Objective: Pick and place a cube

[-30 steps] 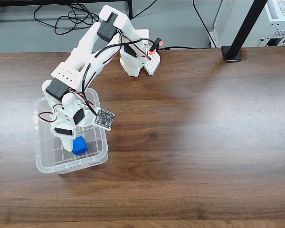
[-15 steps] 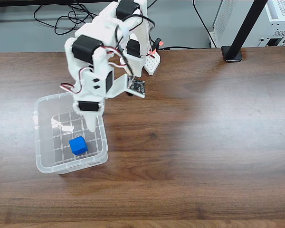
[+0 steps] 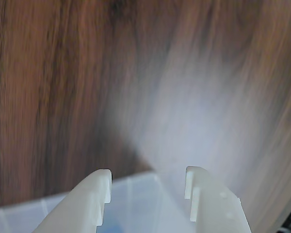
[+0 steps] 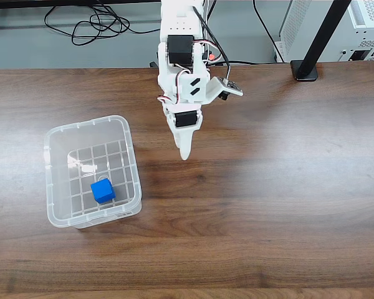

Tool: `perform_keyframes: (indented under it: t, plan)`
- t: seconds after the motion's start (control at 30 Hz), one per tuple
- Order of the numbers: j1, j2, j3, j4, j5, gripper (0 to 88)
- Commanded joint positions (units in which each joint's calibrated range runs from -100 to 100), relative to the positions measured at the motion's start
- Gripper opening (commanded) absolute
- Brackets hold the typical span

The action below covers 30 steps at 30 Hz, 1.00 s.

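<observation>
You can see the cube (image 4: 103,190), a small matte bright-blue block, lying on the gridded floor of the clear plastic bin (image 4: 52,215), near its front wall. Your gripper (image 4: 185,152) hangs over the bare bench (image 4: 287,187), well apart from the bin. In the wrist view the smooth white plastic fingers (image 3: 94,194) stand apart and grasp nothing. The bench is dark wood with long grain.

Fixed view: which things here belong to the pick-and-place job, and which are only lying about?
Job:
- cube, lying inside the bin
- bin, clear plastic
- gripper, over bare table; its fingers are apart in the wrist view

Lying about:
- cables behind the table
- black stand
- white case
</observation>
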Motion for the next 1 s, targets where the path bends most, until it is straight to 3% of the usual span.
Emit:
perform_keyframes:
  t: [0.0,0.3,0.6,0.77,0.97]
  plan:
    - [-5.22,-17.63,17.33,-7.86,-0.41,14.4]
    - [-7.28,-40.43,38.78,-16.22,-4.95,14.5]
    - [-7.13,-60.74,48.02,-12.13,-5.05,14.4]
    - [-7.06,-60.74,47.84,-9.74,-8.91,14.2]
    - [-7.13,-60.74,47.75,-8.54,-11.71,2.0]
